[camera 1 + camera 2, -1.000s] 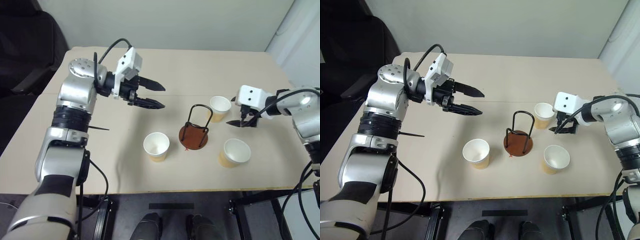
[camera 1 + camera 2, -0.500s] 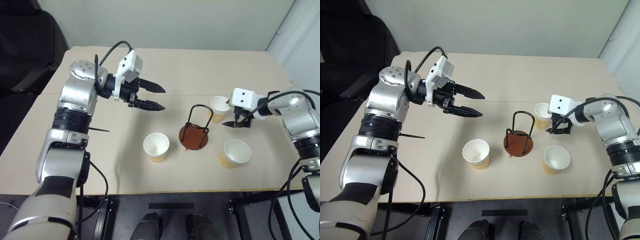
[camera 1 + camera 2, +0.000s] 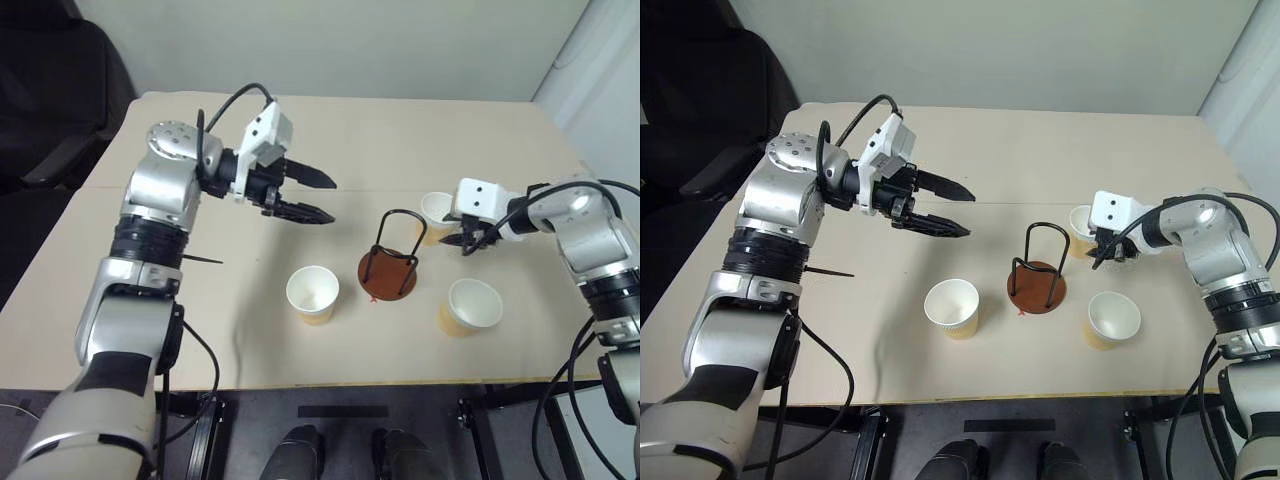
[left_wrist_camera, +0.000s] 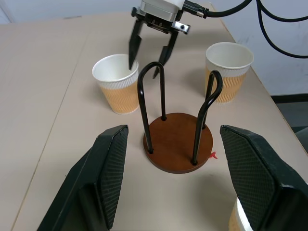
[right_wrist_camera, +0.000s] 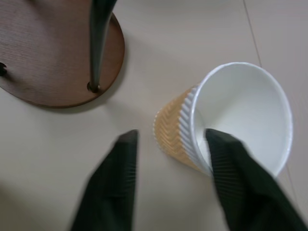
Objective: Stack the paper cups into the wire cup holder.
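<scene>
paper cups: three stand upright on the tan table [image 3: 480, 130], none in the wire cup holder [image 3: 388, 262] yet. far cup [image 4: 117, 83] sits just beyond the holder toward the right arm; near-right cup [image 3: 468, 305] and near-left cup [image 3: 312, 292] flank the holder's base at the front edge side.

right gripper [image 4: 147, 50] straddles the far cup's rim, one finger inside the mouth, one outside the wall. fingers are narrowing on the wall; cannot tell if the pinch is firm. left gripper [image 3: 312, 196] hangs above the table left of the holder, jaws wide, empty.

handling, judged: cups look light, thin-walled, easily crushed or tipped; ribbed outer wall should give grip. a rim-and-wall pinch is the sensible hold, with light squeeze. holder looks stiff, its disc base steady.

surface: flat, matte, seam across the middle. pale wall behind, dark chair [image 3: 50, 90] at far left.
</scene>
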Available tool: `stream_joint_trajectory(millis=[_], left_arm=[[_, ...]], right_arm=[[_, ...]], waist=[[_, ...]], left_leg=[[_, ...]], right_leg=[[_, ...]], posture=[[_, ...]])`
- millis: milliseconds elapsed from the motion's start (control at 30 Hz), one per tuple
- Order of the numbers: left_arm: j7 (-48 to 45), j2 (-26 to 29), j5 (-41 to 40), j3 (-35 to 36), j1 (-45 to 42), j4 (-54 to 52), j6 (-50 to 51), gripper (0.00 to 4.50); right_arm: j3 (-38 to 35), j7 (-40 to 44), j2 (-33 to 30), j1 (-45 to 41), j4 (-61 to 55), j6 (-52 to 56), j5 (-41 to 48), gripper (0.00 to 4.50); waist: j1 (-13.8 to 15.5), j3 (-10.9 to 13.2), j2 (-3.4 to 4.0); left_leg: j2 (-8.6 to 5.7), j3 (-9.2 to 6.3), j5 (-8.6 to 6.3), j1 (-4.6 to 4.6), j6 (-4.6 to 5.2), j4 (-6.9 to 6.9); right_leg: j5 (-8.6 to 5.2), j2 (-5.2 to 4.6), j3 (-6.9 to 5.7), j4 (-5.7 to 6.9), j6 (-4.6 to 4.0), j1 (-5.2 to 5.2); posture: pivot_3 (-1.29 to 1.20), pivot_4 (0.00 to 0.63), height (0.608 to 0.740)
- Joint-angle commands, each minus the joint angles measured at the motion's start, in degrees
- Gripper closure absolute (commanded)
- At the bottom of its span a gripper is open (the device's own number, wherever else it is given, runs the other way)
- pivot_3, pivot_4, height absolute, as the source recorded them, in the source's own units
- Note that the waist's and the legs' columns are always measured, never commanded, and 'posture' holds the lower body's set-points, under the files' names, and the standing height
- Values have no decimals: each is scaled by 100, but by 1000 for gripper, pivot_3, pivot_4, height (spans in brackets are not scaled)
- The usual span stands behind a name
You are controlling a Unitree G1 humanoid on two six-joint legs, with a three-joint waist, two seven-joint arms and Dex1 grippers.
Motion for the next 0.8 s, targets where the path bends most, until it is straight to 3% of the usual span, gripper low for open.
stream_joint_trajectory(millis=[33, 100, 433, 800], left_arm=[[-111, -9, -33, 19, -82, -98, -95, 1213], [-108, -15, -28, 16, -64, -84, -123, 1213], [-88, 3, -27, 29, 5, -49, -192, 1213], [-112, 132, -29, 52, 142, -61, -239, 1213]], right_arm=[[-198, 47, -104, -19, -303, 79, 59, 3920], [-197, 55, -108, 4, -362, 111, 56, 4481], [-212, 75, -182, 62, -506, 132, 27, 4481], [-818, 458, -814, -178, -1356, 974, 553, 4481]], waist=[[0, 0, 0], [0, 0, 0], [0, 0, 0], [4, 0, 0]], left_leg=[[0, 0, 0, 0, 0, 0], [0, 0, 0, 0, 0, 0], [0, 0, 0, 0, 0, 0], [0, -1, 0, -2, 0, -2]], right_leg=[[0, 0, 0, 0, 0, 0], [0, 0, 0, 0, 0, 0], [0, 0, 0, -1, 0, 0], [0, 0, 0, -1, 0, 0]], posture=[[0, 150, 740], [0, 150, 740], [0, 150, 740], [0, 150, 740]])
